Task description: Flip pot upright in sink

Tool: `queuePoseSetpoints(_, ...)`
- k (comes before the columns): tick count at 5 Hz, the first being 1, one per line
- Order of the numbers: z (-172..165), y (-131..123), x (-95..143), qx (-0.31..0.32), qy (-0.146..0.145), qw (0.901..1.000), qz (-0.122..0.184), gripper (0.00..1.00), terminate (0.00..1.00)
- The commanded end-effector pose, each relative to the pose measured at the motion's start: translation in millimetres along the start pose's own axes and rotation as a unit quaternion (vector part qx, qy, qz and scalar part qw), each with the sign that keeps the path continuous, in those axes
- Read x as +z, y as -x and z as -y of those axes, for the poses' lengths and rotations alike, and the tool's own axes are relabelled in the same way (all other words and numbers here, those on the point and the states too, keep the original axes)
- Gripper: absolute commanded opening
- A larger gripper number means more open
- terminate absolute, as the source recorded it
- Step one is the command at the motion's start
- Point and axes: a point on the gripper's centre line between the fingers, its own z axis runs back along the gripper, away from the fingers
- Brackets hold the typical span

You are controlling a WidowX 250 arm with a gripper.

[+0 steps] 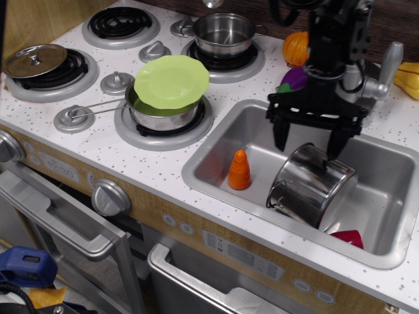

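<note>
The large shiny steel pot [313, 185] lies tilted on its side in the sink [249, 134], its base facing right and toward the front, a wire loop handle at its lower left. My black gripper [308, 145] hangs just above the pot's upper edge with its two fingers spread wide, one finger [280, 134] left of the pot top and the other over its upper right. It is open and holds nothing.
An orange cone-shaped toy [239, 170] stands in the sink left of the pot. A red item [348, 237] lies under the pot at the sink's front. A pan with a green plate [171, 81] sits on the near burner; a smaller steel pot [224, 34] behind. The faucet [386, 69] stands at the back right.
</note>
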Motion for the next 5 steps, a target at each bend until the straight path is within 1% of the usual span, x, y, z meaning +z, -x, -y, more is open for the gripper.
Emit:
queuePoseSetpoints(1,-13.8,-10.4,31.2,0.013,0.085,0.9951,0.048,1.0,0.0)
queuePoseSetpoints(2,-14.4,-10.9,27.1,0.035,0.138,0.9883,0.055,1.0,0.0)
queuePoseSetpoints(3,-6.3,-11.3,21.2,0.054,0.152,0.9848,0.064,1.0,0.0)
queuePoseSetpoints(4,-3.9,-10.9,12.0,0.074,0.197,0.975,0.071,1.0,0.0)
queuePoseSetpoints(5,7.6,-6.6,7.0,0.105,0.241,0.9626,0.067,1.0,0.0)
